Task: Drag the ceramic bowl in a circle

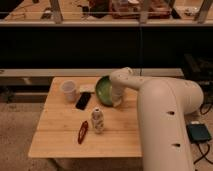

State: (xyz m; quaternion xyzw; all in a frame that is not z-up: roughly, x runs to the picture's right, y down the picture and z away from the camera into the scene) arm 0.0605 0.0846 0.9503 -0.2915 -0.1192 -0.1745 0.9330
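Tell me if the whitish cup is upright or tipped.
Upright: the cup has its open mouth up. The gripper is at the ceramic bowl, on its right.

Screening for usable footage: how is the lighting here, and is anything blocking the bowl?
Camera view: warm, dim light on the table, dark band behind it, no harsh glare on the ceramic bowl; the arm covers one side of the bowl, where the gripper sits at the rim.
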